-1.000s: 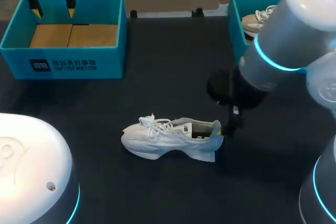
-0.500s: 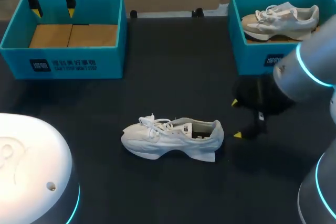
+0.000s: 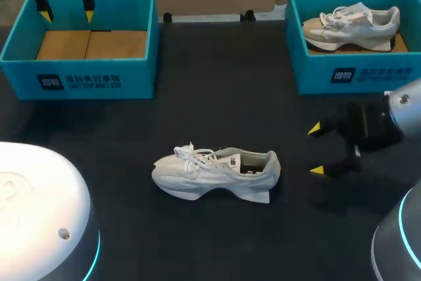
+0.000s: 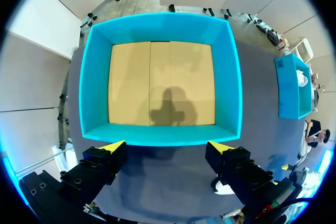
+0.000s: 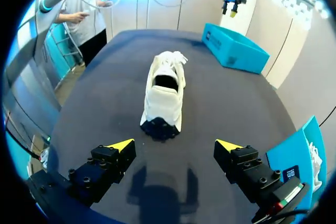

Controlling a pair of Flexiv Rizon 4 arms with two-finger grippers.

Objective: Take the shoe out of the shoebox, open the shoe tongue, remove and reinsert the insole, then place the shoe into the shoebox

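Shoe (image 3: 216, 174) sits upright on the tabletop (image 3: 217, 97), heel toward your right fingers (image 3: 317, 170), spread wide and empty nearby. Your left fingers (image 3: 89, 14) hang spread above the empty shoebox (image 3: 79, 80). Close in off-centre and you may shove the heel aside instead of gripping it.

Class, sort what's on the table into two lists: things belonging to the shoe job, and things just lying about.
Job: shoe, empty box, left gripper, right gripper.
Lying about: other box, second shoe inside it.

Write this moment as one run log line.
shoe: on table | right tool: open, clear of shoe | left tool: open, above empty shoebox
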